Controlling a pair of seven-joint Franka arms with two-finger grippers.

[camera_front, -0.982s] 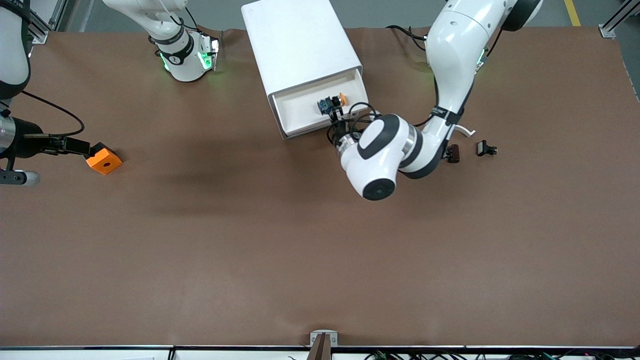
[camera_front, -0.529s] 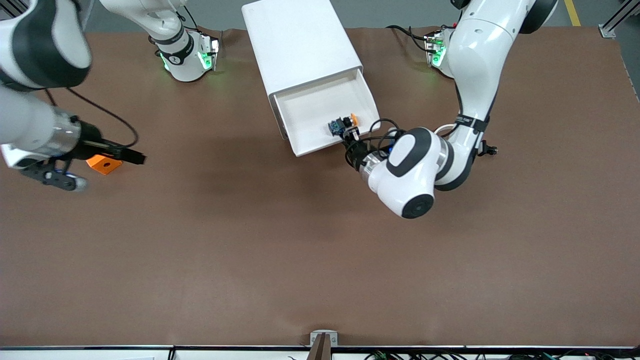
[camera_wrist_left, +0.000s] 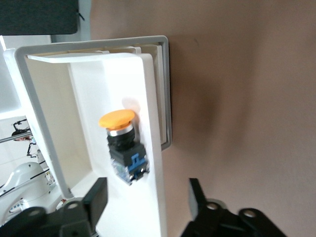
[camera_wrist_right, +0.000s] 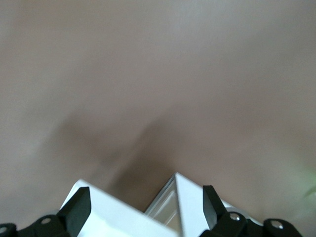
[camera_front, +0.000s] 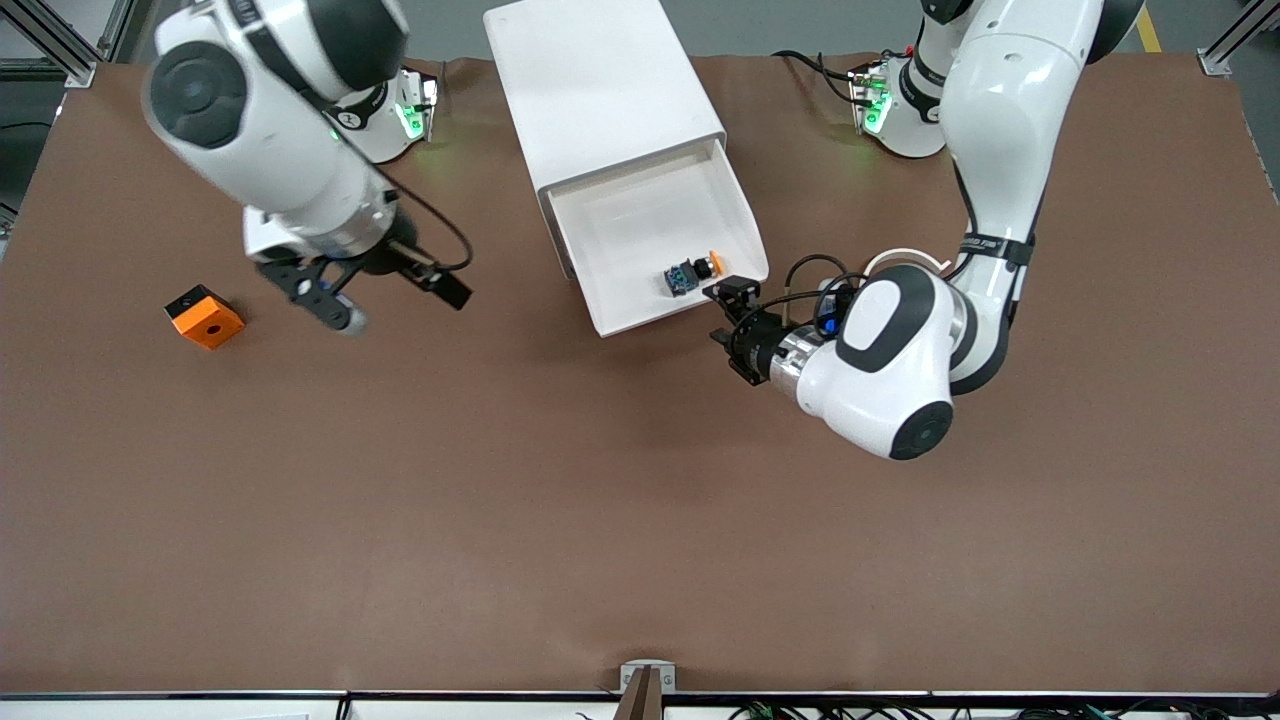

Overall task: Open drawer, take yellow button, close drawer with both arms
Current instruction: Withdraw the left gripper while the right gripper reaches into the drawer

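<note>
One button (camera_front: 693,273): orange cap, black middle, blue base.

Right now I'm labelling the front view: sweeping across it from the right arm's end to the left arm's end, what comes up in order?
Orange cube → right gripper, open, over bare table → white cabinet → button in the open drawer → left gripper, open, at the drawer's front.

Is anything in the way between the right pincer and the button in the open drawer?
Nothing visible. The button lies uncovered in the pulled-out drawer. The right pincer, open, hangs over bare table toward the right arm's end. The left pincer, open, sits just outside the drawer's front.
</note>
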